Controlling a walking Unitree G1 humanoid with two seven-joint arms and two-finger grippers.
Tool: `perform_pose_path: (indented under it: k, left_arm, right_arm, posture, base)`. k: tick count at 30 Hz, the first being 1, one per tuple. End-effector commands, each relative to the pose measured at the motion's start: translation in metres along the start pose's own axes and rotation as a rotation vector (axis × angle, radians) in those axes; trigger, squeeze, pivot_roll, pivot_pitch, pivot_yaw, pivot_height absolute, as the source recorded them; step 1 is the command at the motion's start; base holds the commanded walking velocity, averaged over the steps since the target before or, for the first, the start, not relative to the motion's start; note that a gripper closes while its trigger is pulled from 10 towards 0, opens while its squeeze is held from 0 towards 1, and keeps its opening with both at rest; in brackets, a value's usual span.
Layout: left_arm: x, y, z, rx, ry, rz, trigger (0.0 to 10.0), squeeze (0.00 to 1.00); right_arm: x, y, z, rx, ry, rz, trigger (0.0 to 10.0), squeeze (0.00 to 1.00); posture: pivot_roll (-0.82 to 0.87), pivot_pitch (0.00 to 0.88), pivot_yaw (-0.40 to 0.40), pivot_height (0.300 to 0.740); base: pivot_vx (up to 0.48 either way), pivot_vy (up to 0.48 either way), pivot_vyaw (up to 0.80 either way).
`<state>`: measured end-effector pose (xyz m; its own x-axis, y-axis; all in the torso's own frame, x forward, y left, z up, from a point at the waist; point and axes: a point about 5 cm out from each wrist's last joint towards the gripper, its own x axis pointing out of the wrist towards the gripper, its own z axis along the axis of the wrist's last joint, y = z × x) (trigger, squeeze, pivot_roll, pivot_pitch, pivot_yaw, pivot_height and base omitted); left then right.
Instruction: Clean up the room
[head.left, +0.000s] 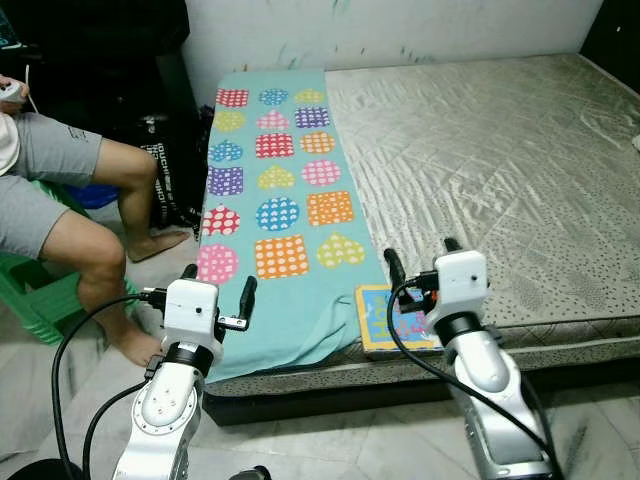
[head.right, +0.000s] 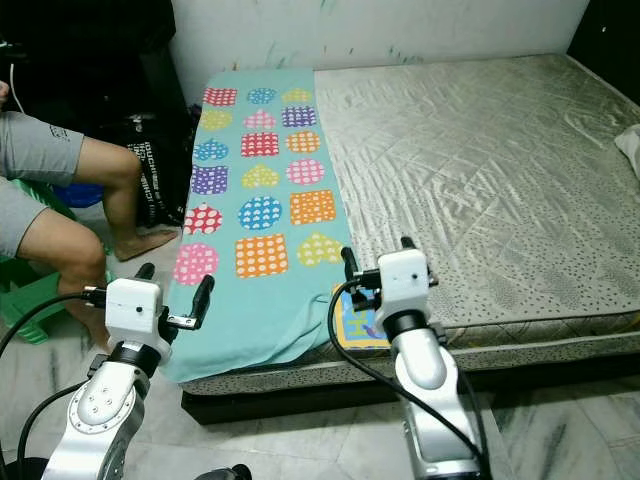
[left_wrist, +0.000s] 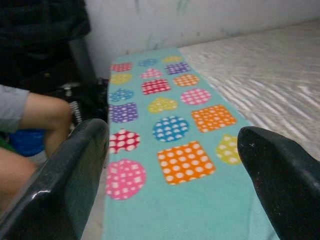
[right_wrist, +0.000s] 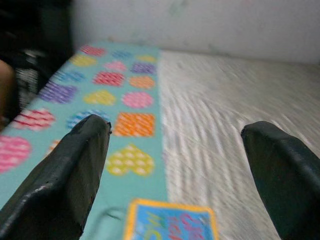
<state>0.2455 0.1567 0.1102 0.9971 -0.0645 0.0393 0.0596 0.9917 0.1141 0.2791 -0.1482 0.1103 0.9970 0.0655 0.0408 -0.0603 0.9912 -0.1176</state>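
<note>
The room is lit evenly and quite brightly in both eye views, with soft light and no hard shadows. The grey mattress (head.left: 480, 170) beyond the right claw (head.left: 420, 258) has a mild sheen on its quilted surface. To the left of the left claw (head.left: 216, 284), the far corner of the room is very dark and details are lost there. A dark shadow lies under the bed edge, below both claws. The eye views are sharp. In the right wrist view the mattress and the patterned blanket (right_wrist: 100, 95) are blurred; the black fingers (right_wrist: 70, 170) close to the lens are soft too. The left wrist view is clearer, only slightly soft.
</note>
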Motion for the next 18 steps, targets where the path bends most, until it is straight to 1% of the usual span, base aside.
perform_pose_path:
  k: [1, 3, 6, 9, 12, 16, 18]
  left_arm:
    - [-0.001, 0.007, 0.005, 0.006, -0.012, 0.036, 10.0, 0.0]
    - [-0.001, 0.007, 0.006, 0.007, -0.016, 0.032, 10.0, 0.0]
    - [0.0, 0.008, 0.011, 0.017, -0.037, 0.026, 10.0, 0.0]
    - [0.002, 0.008, 0.018, 0.012, -0.051, 0.031, 10.0, 0.0]
    - [0.001, 0.005, 0.019, 0.003, -0.056, 0.023, 10.0, 0.0]
    - [-0.001, -0.001, 0.012, -0.017, -0.037, 0.001, 10.0, 0.0]
    - [-0.001, -0.004, 0.011, -0.032, -0.032, -0.004, 10.0, 0.0]
  right_arm:
    - [0.001, -0.005, 0.001, 0.002, -0.004, -0.017, 10.0, 0.0]
    - [0.004, -0.006, 0.003, -0.008, -0.012, -0.013, 10.0, 0.0]
    - [0.01, -0.009, 0.008, -0.007, -0.029, -0.039, 10.0, 0.0]
    - [0.014, -0.009, 0.014, -0.004, -0.051, -0.058, 10.0, 0.0]
    - [0.013, -0.006, 0.016, -0.009, -0.057, -0.046, 10.0, 0.0]
    - [0.009, 0.002, 0.014, -0.024, -0.052, -0.002, 10.0, 0.0]
    - [0.009, 0.003, 0.014, -0.026, -0.055, 0.006, 10.0, 0.0]
  posture:
    - [0.01, 0.169, 0.012, 0.731]
    - [0.01, 0.171, 0.012, 0.731]
    - [0.01, 0.187, 0.013, 0.731]
    - [0.02, 0.219, 0.026, 0.731]
    - [0.02, 0.217, 0.021, 0.731]
    - [0.01, 0.209, 0.006, 0.731]
    - [0.01, 0.203, 0.003, 0.731]
  base:
    - [0.0, 0.0, 0.0]
    - [0.0, 0.0, 0.0]
    - [0.0, 0.0, 0.0]
    - [0.0, 0.0, 0.0]
    - [0.0, 0.0, 0.0]
    - [0.0, 0.0, 0.0]
    - [0.0, 0.0, 0.0]
